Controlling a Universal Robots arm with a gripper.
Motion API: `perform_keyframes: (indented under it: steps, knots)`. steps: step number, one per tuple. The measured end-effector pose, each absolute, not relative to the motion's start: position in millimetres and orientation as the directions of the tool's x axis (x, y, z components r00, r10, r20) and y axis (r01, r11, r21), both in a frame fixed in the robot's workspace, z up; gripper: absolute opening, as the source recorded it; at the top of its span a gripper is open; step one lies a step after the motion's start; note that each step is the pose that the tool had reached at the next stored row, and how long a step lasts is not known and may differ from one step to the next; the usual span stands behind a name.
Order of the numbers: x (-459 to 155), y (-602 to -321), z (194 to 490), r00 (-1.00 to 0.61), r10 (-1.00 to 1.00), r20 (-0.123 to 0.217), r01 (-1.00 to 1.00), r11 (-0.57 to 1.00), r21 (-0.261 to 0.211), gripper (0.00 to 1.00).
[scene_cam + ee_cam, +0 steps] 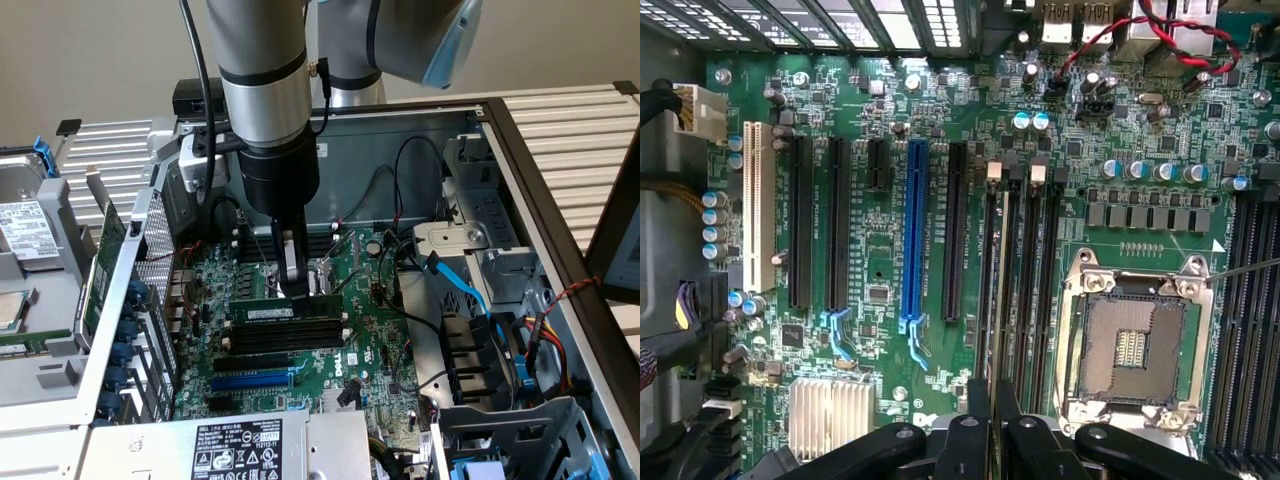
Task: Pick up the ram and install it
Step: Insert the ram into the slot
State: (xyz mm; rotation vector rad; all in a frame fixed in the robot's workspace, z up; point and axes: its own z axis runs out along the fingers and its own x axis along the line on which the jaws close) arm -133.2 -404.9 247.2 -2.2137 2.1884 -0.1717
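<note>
Gripper (292, 290) vertical, nearly closed

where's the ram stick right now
In the exterior view, the long green ram stick sits mid-motherboard, gripped by the black gripper, along the black memory slots beside the metal CPU socket.

Ram (268, 313): long, thin green stick with white label on face. Stood upright on long edge, long axis running 9-to-3 o'clock in exterior view. Sat at 12 o'clock side of black memory slots (285, 338), parallel to them. Top edge pinched in gripper (295, 288). Seating depth unclear.
</note>
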Motion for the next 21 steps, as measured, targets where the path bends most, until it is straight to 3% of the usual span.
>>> perform_keyframes:
  steps: [21]
  knots:
    - [-133.6, -404.1, 239.9, 0.014, -0.997, 0.074, -0.995, -0.021, -0.094, 0.14]
